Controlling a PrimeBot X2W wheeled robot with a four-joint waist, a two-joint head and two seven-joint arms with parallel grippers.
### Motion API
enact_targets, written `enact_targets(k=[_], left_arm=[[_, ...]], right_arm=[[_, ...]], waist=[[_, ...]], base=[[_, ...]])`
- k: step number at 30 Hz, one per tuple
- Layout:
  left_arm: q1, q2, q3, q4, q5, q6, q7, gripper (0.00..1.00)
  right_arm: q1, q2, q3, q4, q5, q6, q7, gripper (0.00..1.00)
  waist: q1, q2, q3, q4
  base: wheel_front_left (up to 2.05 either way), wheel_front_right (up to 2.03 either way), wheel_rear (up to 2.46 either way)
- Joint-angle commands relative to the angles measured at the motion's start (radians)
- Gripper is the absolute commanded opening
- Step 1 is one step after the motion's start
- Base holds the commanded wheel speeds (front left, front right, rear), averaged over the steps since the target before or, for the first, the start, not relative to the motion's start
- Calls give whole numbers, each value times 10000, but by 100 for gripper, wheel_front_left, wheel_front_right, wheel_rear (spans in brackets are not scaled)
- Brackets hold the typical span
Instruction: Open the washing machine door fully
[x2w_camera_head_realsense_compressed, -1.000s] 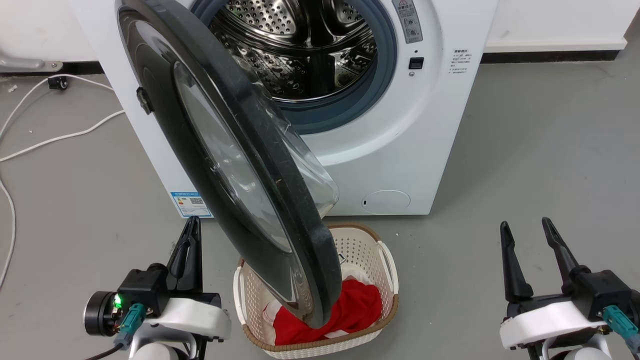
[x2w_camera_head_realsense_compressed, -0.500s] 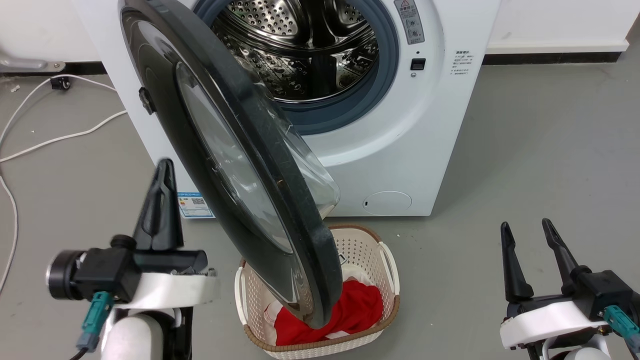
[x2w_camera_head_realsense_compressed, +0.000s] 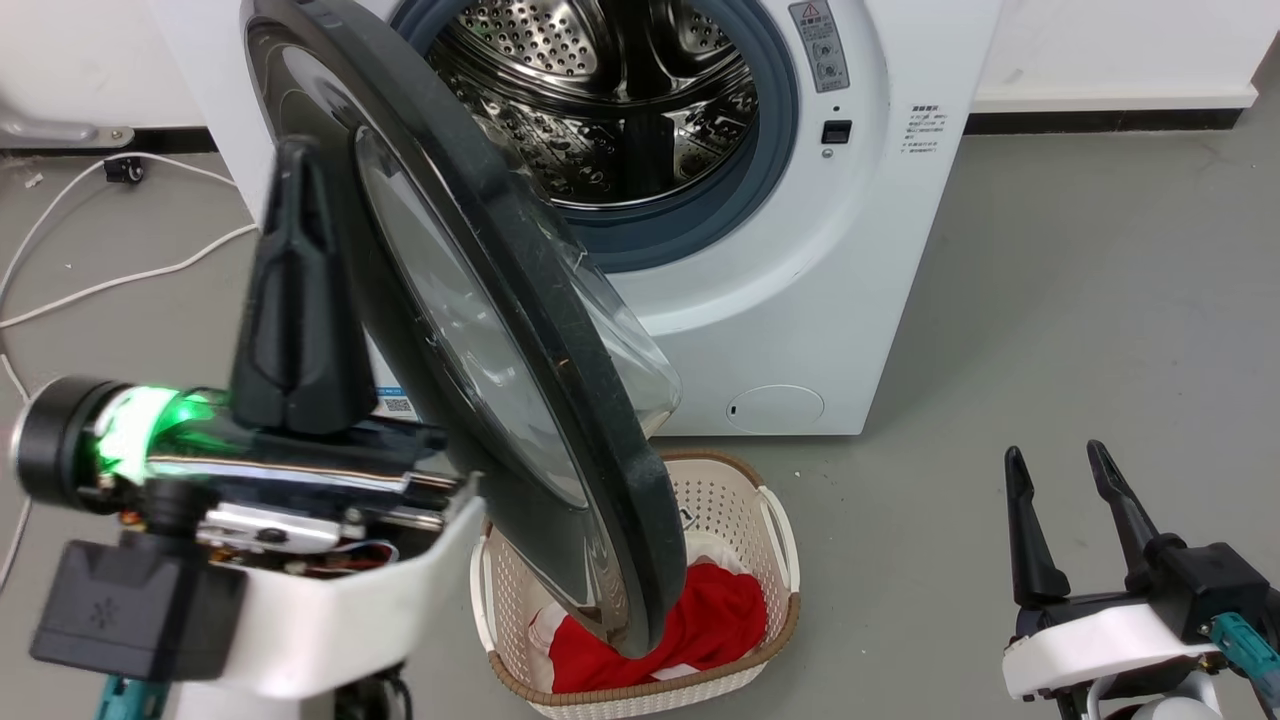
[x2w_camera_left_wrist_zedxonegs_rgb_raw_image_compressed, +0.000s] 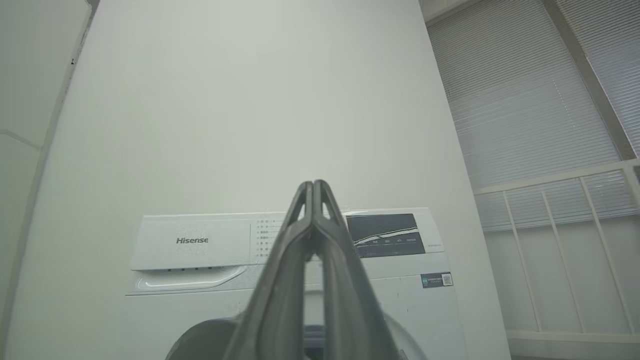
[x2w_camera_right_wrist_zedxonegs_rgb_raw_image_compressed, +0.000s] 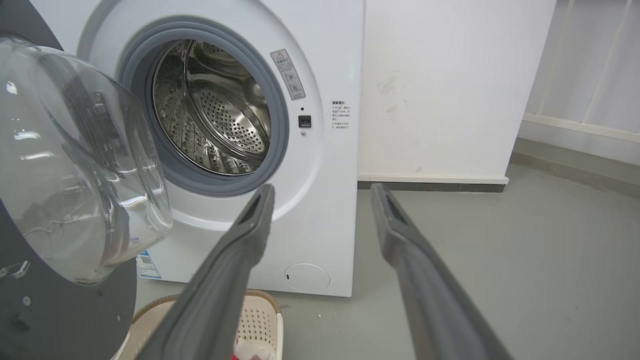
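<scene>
The white washing machine (x2w_camera_head_realsense_compressed: 860, 250) stands ahead with its steel drum (x2w_camera_head_realsense_compressed: 600, 100) exposed. Its washing machine door (x2w_camera_head_realsense_compressed: 470, 330), glossy black with a bulging glass bowl, hangs partly open and nearly edge-on to me, its lower rim over the basket. My left gripper (x2w_camera_head_realsense_compressed: 297, 155) is raised on the left, close to the door's outer face, fingers shut with nothing in them; I cannot tell whether it touches the door. Past the left gripper (x2w_camera_left_wrist_zedxonegs_rgb_raw_image_compressed: 313, 184) the wrist view shows the machine's control panel (x2w_camera_left_wrist_zedxonegs_rgb_raw_image_compressed: 192, 240). My right gripper (x2w_camera_head_realsense_compressed: 1055, 455) rests open at the lower right, well away from the door (x2w_camera_right_wrist_zedxonegs_rgb_raw_image_compressed: 75, 160).
A cream laundry basket (x2w_camera_head_realsense_compressed: 770, 520) holding red cloth (x2w_camera_head_realsense_compressed: 700, 620) stands on the grey floor under the door's free edge. White cables (x2w_camera_head_realsense_compressed: 100, 270) trail across the floor left of the machine. A white wall (x2w_camera_right_wrist_zedxonegs_rgb_raw_image_compressed: 450, 75) runs behind it.
My left arm has risen from low beside the basket to high alongside the door's outer face, fingers still shut. The door and right gripper have stayed put.
</scene>
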Motion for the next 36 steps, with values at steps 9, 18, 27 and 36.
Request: enact_targets(k=[9,18,27,36], left_arm=[[47,-3,-2490,139,-710,-517,694,0],[1723,273,-4113,1125,-1875,-586,3225,0],[2020,387,-4317,2051,-1936,-512,3592,0],[1323,184,-4279,3768,-1602,-62,2651,0]], right_arm=[[109,25,-7,48,42,-6,6,100],[234,24,30,68,135,-6,117,100],[141,24,87,146,191,-6,128,100],[-38,24,186,248,292,-6,154,100]], waist=[[0,0,-90,-21],[0,0,-83,50],[0,0,-27,78],[0,0,135,-114]], base=[[0,0,0],[0,0,0],[0,0,0],[0,0,0]])
